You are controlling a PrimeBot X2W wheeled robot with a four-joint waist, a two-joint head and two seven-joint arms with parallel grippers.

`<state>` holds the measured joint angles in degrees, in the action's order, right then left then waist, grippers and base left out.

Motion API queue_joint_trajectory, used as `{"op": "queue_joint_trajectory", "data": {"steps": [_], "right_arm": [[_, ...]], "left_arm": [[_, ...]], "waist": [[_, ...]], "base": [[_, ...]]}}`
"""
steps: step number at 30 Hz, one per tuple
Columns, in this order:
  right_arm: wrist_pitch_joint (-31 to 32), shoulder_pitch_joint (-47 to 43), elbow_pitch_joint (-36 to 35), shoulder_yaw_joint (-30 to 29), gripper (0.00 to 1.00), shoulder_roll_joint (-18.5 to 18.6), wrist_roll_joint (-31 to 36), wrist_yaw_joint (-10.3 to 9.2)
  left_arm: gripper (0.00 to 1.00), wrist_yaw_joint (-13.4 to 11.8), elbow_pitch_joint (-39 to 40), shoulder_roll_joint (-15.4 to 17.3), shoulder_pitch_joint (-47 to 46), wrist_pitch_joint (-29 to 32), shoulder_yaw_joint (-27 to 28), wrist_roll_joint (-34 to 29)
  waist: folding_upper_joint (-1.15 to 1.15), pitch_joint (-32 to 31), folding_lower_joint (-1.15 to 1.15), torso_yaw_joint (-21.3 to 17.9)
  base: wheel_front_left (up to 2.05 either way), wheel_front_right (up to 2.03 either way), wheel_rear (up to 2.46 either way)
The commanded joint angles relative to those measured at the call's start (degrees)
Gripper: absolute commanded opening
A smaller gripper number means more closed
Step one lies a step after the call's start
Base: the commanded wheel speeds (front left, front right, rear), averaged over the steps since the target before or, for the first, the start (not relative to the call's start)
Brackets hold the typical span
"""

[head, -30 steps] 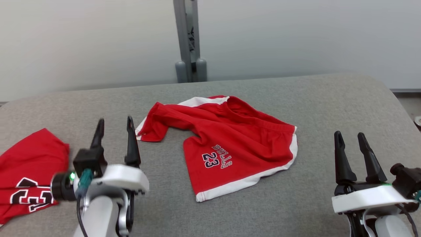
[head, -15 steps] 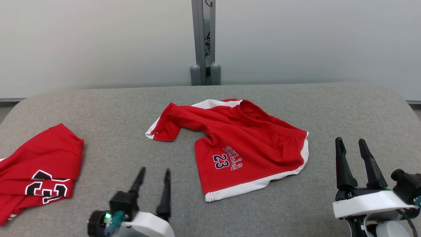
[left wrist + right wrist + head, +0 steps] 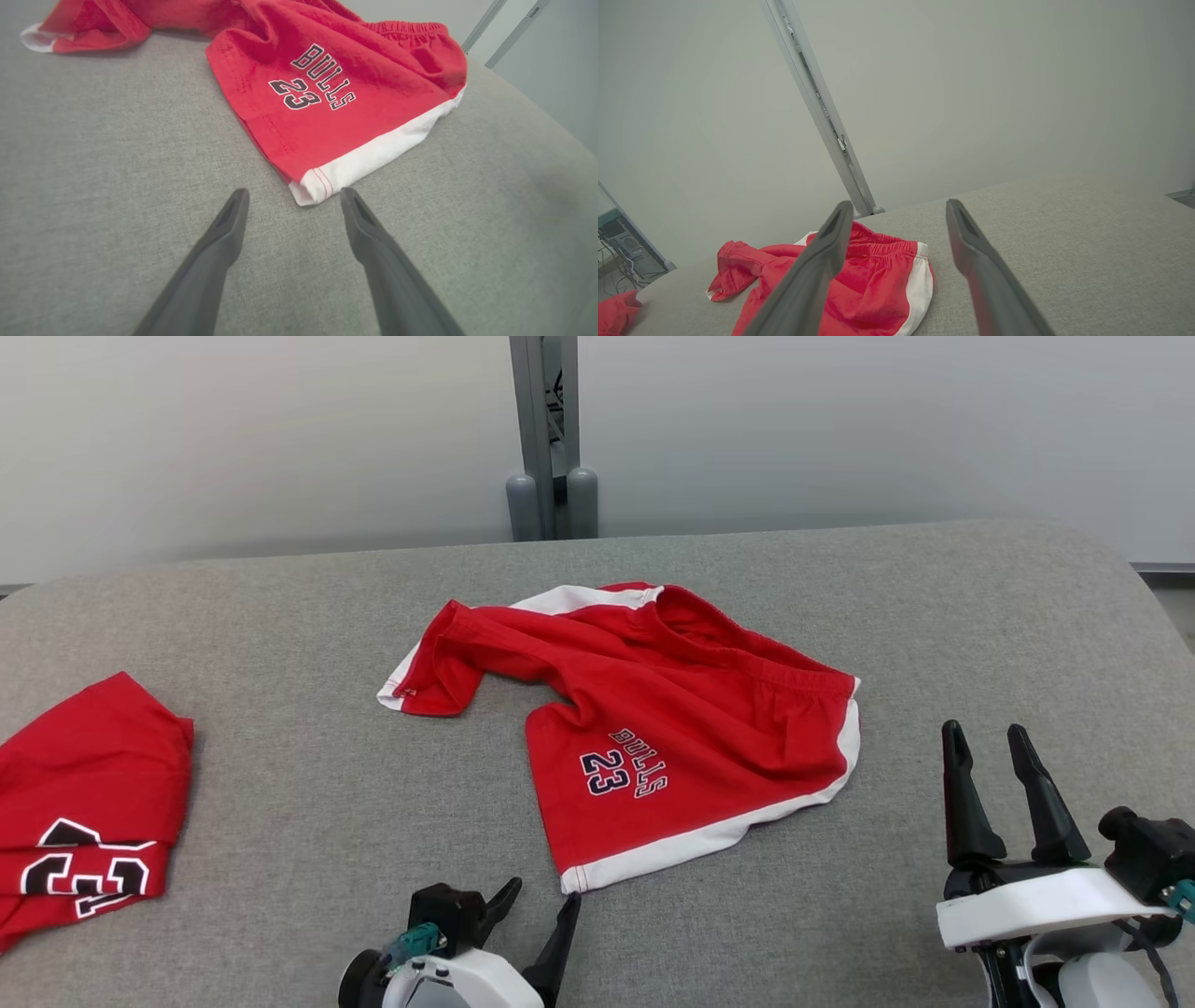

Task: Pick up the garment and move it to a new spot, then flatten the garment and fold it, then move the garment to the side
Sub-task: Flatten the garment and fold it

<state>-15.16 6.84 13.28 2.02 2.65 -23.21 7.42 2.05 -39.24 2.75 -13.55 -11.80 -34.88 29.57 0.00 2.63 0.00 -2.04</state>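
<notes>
Red Bulls shorts [image 3: 691, 737] lie rumpled on the grey table [image 3: 280, 803]. Left gripper [image 3: 544, 889], spread, sits just short of the white hem corner [image 3: 310, 186]; right gripper [image 3: 983, 730] spread, empty. Risk: closing early pinches 1 layer only.

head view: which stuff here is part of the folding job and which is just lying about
For the job:
- shorts, crumpled mid-table
- left gripper, open, at the shorts' near corner
- right gripper, open, off to the side
- table, the work surface

Lying about:
- other garment, red, at the table's left edge
- post behind the table
</notes>
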Motion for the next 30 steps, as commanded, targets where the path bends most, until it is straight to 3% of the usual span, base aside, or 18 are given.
{"op": "queue_joint_trajectory", "data": {"steps": [1, 5, 18, 19, 20, 21, 30], "right_arm": [[-0.2, 1.1, 0.0, -0.2, 1.00, 0.4, -0.1, 0.14], [-0.2, 2.1, 0.7, -0.4, 1.00, 0.4, -3.3, 0.14], [-0.2, 3.3, 1.2, 0.2, 1.00, 0.4, -4.4, 0.14], [-0.2, 3.2, 1.2, 0.0, 1.00, 0.4, -4.4, 0.14], [-0.2, 3.1, 1.2, -0.1, 1.00, 0.4, -4.3, 0.14], [-0.2, 3.0, 1.3, -0.2, 1.00, 0.4, -4.3, 0.14], [-0.2, 2.3, 1.9, -0.4, 1.00, 0.4, -3.9, 0.14]], "left_arm": [[1.00, 0.6, -1.0, 0.2, -1.9, 0.4, -1.3, 2.8], [1.00, 0.0, -3.1, 0.3, -4.2, 0.4, -3.8, 6.9], [1.00, -0.2, -7.2, 0.3, -8.3, -0.6, -11.1, 15.2], [0.77, 0.0, -7.6, 0.3, -8.4, -0.6, -11.7, 15.7], [0.28, 0.2, -7.9, 0.3, -8.6, -0.7, -12.2, 16.2], [0.00, 0.2, -8.0, 0.3, -8.9, -0.9, -12.5, 16.8], [0.00, -1.6, -9.5, 0.3, -10.9, -2.9, -14.3, 18.7]], "waist": [[0.00, 0.9, 0.00, -0.7], [0.00, 2.1, 0.00, -1.8], [0.00, 3.4, 0.00, -2.8], [0.00, 3.4, 0.00, -2.7], [0.00, 3.4, 0.00, -2.7], [0.00, 3.4, 0.00, -2.6], [0.00, 2.1, 0.00, -1.0]], "base": [[0.00, 0.00, 0.00], [0.00, 0.00, 0.00], [0.00, 0.00, 0.00], [0.00, 0.00, 0.00], [0.00, 0.00, 0.00], [0.00, 0.00, 0.00], [0.00, 0.00, 0.00]]}}
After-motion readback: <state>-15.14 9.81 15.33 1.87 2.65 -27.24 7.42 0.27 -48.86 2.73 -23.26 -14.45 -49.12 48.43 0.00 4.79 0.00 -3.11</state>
